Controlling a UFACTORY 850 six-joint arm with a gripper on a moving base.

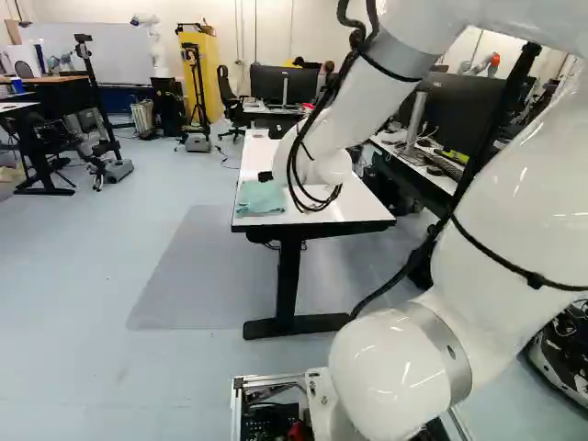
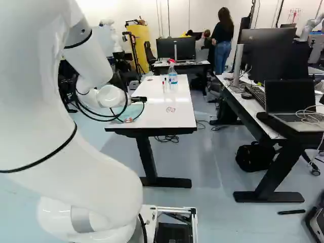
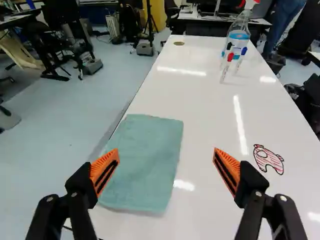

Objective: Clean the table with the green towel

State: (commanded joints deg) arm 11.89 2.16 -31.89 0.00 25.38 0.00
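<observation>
A robot's hand (image 3: pixel 165 167) is hovering with fingers spread above a white surface (image 3: pixel 210 95), the green towel (image 3: pixel 147 157) lying flat near its edge; reaching appears underway, the next move calling for lowering and pinching cloth.

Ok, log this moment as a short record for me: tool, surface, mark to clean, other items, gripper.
tool: green towel, lying flat, ungripped
surface: white table
mark: red drawing with dark outline, beyond the towel's edge, not wiped away
other items: spray bottle, markers beside it
gripper: open, nothing held
</observation>
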